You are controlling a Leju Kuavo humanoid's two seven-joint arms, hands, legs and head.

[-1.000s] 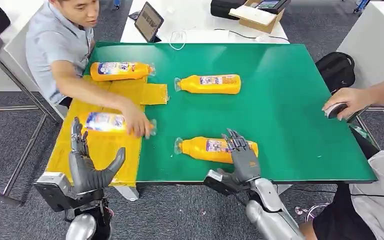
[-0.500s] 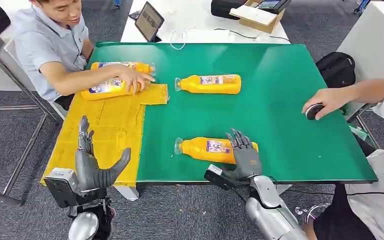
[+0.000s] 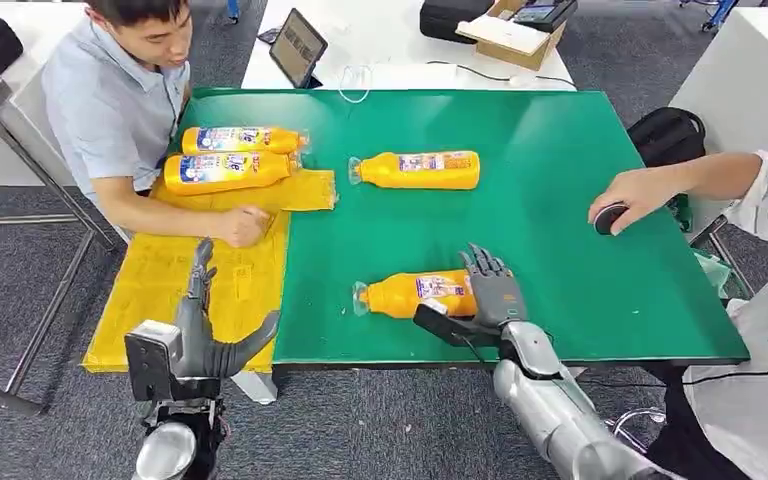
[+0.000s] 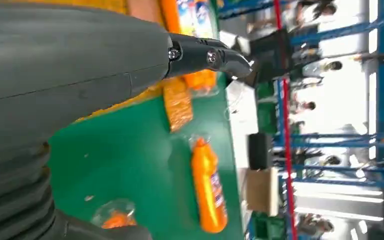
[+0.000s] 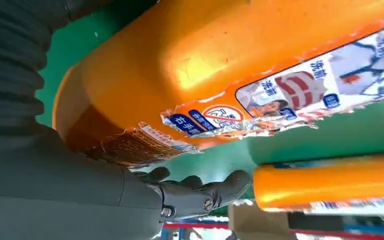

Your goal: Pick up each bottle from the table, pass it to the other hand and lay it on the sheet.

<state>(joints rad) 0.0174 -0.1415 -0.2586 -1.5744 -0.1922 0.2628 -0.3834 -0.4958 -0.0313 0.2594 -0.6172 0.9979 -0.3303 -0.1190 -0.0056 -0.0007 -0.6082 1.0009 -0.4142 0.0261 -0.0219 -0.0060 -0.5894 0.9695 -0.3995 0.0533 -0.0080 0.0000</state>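
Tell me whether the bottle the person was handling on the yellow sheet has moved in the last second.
Yes. That bottle went from the sheet's middle toward the table's far edge, and now lies beside the other bottle there.

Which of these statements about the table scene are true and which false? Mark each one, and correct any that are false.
1. Two bottles lie on the yellow sheet. True: upper bottle, lower bottle.
2. The right hand is at the near bottle. True.
3. The left hand holds a bottle. False: it holds nothing, fingers apart.
4. The far bottle stands upright. False: it lies on its side on the green table.
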